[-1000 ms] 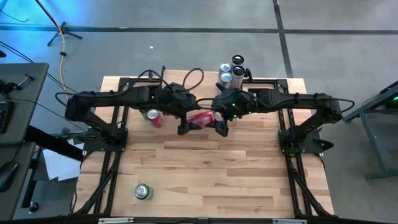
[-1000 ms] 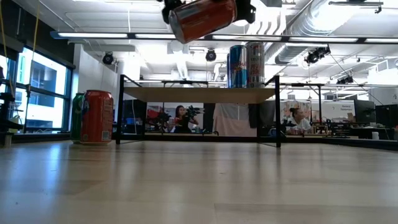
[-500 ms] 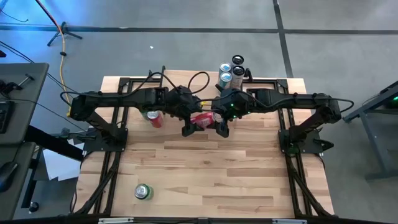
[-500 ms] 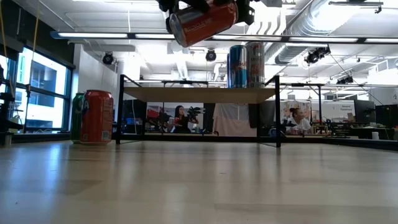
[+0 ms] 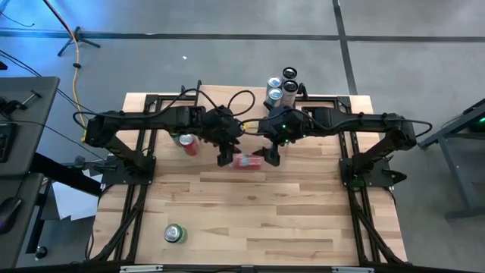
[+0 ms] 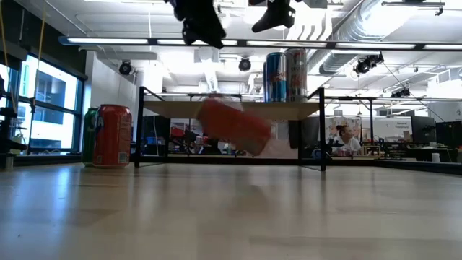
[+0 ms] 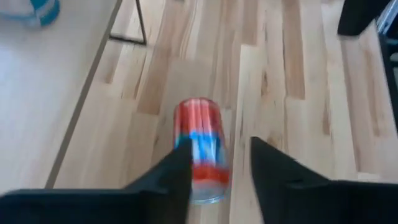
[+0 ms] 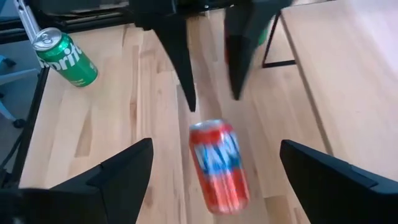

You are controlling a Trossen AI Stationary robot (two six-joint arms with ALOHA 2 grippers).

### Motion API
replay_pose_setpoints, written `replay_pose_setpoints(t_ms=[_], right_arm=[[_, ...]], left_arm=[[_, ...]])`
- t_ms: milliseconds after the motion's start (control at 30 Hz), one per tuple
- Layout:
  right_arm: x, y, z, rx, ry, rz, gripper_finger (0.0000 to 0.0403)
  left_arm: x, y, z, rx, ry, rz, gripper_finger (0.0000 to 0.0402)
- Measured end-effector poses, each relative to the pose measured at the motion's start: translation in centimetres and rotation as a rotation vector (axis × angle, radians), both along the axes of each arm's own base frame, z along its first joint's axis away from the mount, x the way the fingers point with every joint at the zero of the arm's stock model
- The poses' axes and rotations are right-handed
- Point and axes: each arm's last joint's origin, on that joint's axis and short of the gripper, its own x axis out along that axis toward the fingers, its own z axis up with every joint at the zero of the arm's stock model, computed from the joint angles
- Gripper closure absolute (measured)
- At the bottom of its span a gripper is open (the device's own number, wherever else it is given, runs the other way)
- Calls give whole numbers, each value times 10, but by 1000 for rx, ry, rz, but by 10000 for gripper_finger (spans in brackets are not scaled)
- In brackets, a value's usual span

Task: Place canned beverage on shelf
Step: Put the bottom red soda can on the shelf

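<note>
Overhead, both arms meet above the middle of the bench (image 5: 250, 220), and the red can (image 5: 245, 161) lies on its side just below the left claw (image 5: 224, 158) and right claw (image 5: 271, 157), its long axis running across from one to the other; neither claw holds it. Four upright cans (image 5: 279, 89) stand at the far edge where the shelf is. Low across the bench, the red can (image 6: 232, 127) shows blurred and tilted in mid-air in front of the shelf (image 6: 231, 108), well under both claws; it looks to be falling, not placed. Left wrist camera: the left claw (image 7: 214, 171) is closing, empty, with the can (image 7: 200, 149) directly beneath, lengthwise between the fingers. Right wrist camera: the right claw (image 8: 214, 165) is spread wide, the can (image 8: 219, 165) below it. Judging by this, the left arm is slightly nearer for a regrasp.
</note>
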Motion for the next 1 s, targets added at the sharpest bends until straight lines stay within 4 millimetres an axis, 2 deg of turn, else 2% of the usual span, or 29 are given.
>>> replay_pose_setpoints(t_ms=[133, 200, 400, 600, 700, 833, 933, 1000], right_arm=[[0, -2, 0, -5, 5, -10, 65], [-1, -2, -1, -3, 15, -11, 65], [-2, -2, -2, -2, 34, -11, 64], [-6, -2, -6, 21, 93, -30, 64], [-15, -1, -14, 40, 209, -48, 64], [-24, 2, -21, 59, 327, -63, 64], [-27, 9, -23, 45, 369, -49, 64], [-29, 14, -23, 20, 384, -45, 64]], left_arm=[[-2, 5, -1, -9, 14, 9, 368], [-3, 5, -2, -21, 31, 5, 393], [-12, 3, 1, -30, 61, -3, 375], [-20, 0, 4, -21, 66, -3, 398], [-28, -5, -13, -22, 94, -4, 393], [-38, -13, -50, -67, 64, 27, 381], [-48, -18, -75, -94, 43, 51, 372], [-51, -17, -84, -95, 46, 56, 362]])
